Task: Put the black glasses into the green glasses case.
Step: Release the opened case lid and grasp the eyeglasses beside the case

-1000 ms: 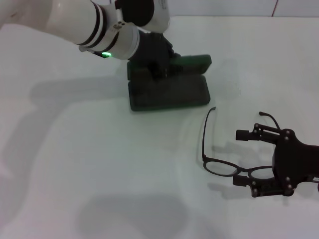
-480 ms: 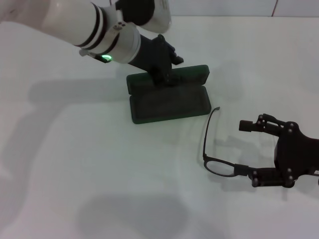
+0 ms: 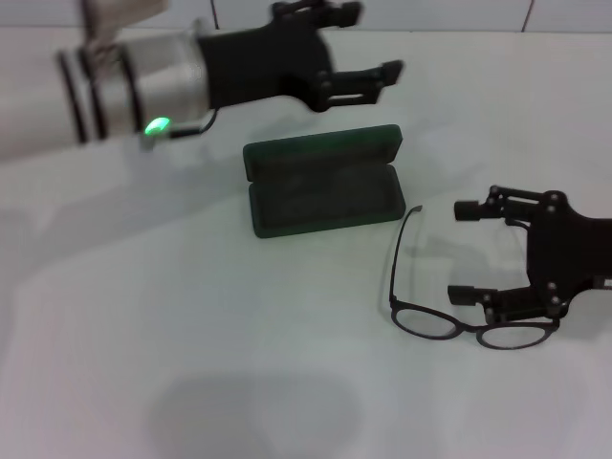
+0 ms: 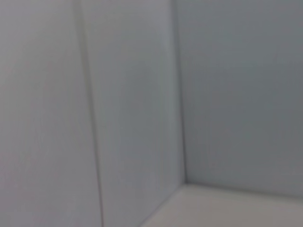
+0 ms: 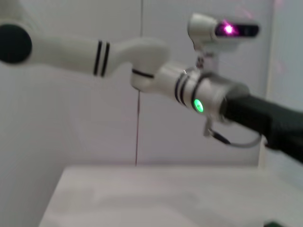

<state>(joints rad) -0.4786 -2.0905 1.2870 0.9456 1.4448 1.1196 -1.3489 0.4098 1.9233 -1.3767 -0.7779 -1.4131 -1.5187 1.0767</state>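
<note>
The green glasses case [image 3: 323,196] lies open at the table's middle, its lid [image 3: 320,151] standing up at the back and its dark lining bare. The black glasses [image 3: 449,321] lie on the table to its front right, lenses toward me, one temple arm [image 3: 395,256] pointing at the case. My right gripper [image 3: 470,251] is open just right of the glasses, its nearer finger [image 3: 470,294] well above the frame; the other temple arm is hidden behind it. My left gripper [image 3: 368,43] is open and empty, raised above and behind the case.
The white table [image 3: 191,325] ends at a pale wall at the back. The left wrist view shows only wall and a table corner. The right wrist view shows my left arm [image 5: 199,90] across the table.
My left gripper has let go of the case lid and risen up and back, leaving the case open. My right gripper has shifted slightly, uncovering both lenses.
</note>
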